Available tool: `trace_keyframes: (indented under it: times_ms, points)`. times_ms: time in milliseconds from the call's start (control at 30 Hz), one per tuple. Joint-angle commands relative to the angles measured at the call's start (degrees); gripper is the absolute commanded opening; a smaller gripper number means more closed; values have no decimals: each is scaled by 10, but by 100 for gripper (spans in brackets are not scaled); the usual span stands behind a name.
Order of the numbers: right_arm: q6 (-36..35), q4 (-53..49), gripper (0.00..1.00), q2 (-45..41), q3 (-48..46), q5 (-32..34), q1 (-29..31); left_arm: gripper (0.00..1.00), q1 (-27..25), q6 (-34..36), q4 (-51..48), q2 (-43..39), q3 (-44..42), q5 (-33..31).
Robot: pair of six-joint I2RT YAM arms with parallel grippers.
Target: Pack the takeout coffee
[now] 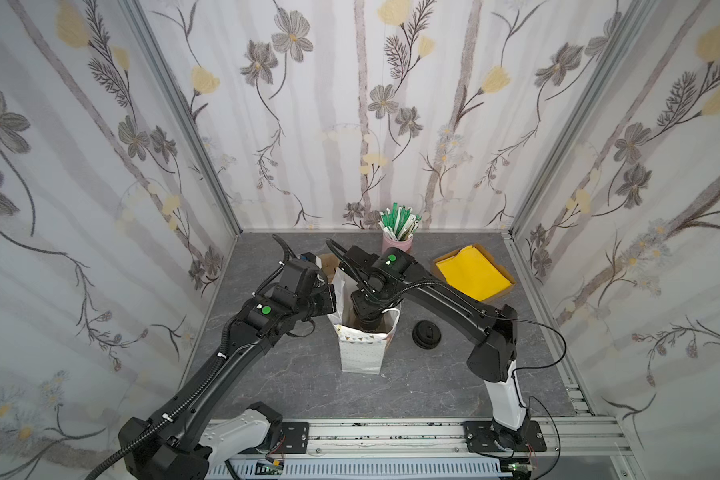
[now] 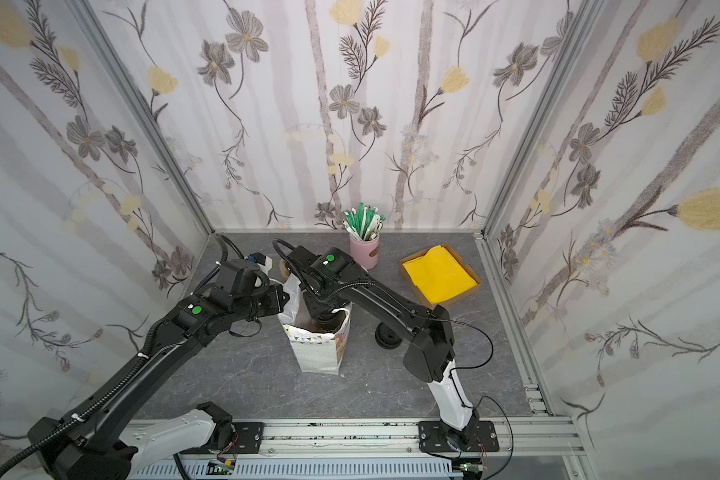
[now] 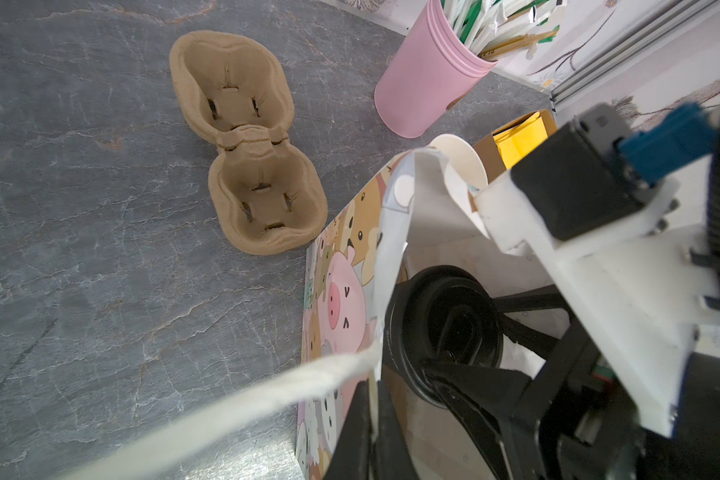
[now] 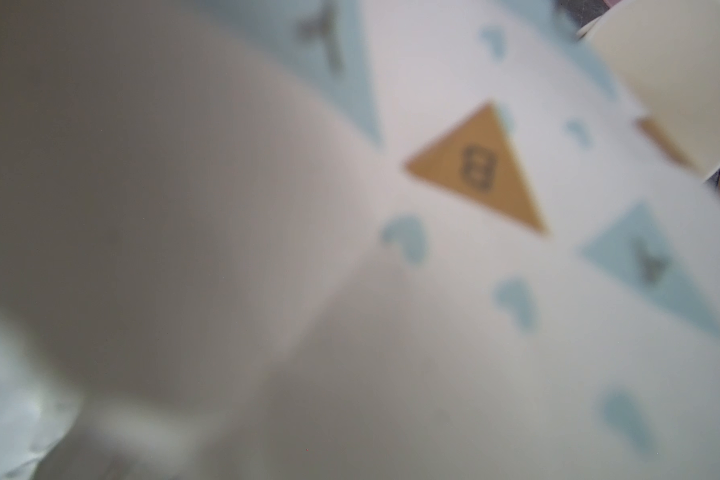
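- Right gripper (image 3: 460,332) reaches down into the white bag (image 1: 362,353) at the centre of both top views. Its black fingers (image 3: 524,297) sit on either side of the takeout coffee (image 3: 429,299), touching the lid rim, so it is gripping it.
- Takeout coffee is inside the bag, upright, with the black lid facing up. Only the lid shows in the left wrist view, and in the top views the right arm hides it.
- Left gripper (image 3: 371,424) is pinched tight on the bag's rim on the left side of the top views, holding the mouth open; rope handle (image 3: 233,399) hangs loose beside it.
- Right wrist view is blurred and mostly filled by bag print.
- Loose black lid (image 1: 427,332) lies on the grey table (image 1: 292,386), just right of the bag.
- Pink cup of straws (image 1: 398,243) stands upper centre and yellow napkin box (image 1: 472,272) upper right.
- Pulp cup carrier (image 3: 246,141) lies on the table near the bag.
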Motion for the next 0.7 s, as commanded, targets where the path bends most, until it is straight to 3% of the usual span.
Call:
trace_keyframes:
  times_ms: [0,667]
  points:
    - [6,-3,29,-5,-1,-5,2,0,3,2,6,-1,0,-10]
    - [19,2,29,-6,-6,8,5,0,8,2,6,-8,-4,-9]
